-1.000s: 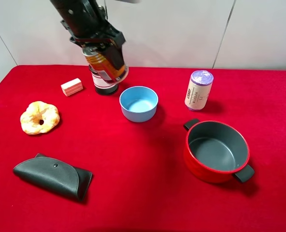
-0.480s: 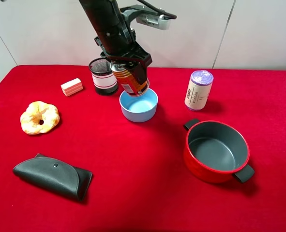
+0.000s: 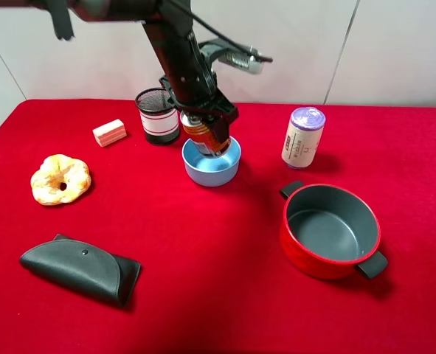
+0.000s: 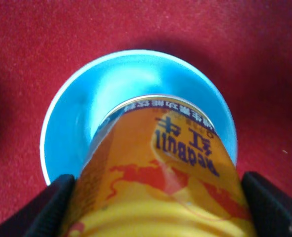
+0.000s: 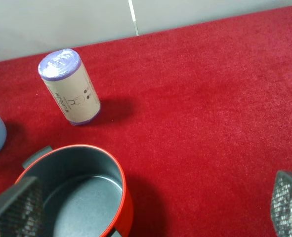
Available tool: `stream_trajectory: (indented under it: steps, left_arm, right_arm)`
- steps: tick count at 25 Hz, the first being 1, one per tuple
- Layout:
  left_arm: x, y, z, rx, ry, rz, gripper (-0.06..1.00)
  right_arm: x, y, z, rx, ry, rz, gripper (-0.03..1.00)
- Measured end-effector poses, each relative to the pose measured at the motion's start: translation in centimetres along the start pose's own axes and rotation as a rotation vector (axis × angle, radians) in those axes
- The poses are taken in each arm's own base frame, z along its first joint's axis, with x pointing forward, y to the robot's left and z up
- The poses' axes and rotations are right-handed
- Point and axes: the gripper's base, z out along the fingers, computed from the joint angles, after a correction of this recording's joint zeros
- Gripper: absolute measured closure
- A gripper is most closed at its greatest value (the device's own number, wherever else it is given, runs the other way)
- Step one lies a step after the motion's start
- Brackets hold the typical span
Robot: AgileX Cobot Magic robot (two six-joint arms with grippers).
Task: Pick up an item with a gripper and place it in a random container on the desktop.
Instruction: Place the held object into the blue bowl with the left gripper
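Red cloth (image 3: 225,295) covers the table. The left gripper (image 3: 210,125) has its jaws squeezed tight on the orange can (image 3: 203,139). The can's low end sits inside the blue bowl (image 3: 212,171), in the upper middle of the high view. A black mesh cup (image 3: 157,116) stands just left of the bowl. The right gripper (image 5: 150,210) has its jaws wide apart, near the red pot (image 5: 126,197) and the white roll (image 5: 69,86).

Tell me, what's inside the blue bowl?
The orange can, held by the left gripper, dips into the blue bowl. Bare blue wall shows around it. The bottom under the can is covered, so I can't see it.
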Motion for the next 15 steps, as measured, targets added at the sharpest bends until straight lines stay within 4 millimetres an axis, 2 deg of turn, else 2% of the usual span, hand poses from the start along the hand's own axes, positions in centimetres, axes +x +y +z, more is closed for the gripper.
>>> stream_trajectory:
  steps: [6,15]
  left_arm:
    - [-0.1,0.3,2.3,-0.007,-0.004,-0.003,0.29]
    - [-0.4,0.5,2.7,-0.016,-0.035,0.002,0.29]
  right_arm:
    - [0.0,0.0,0.0,0.0,0.0,0.0,0.28]
    - [0.0,0.0,0.0,0.0,0.0,0.0,0.28]
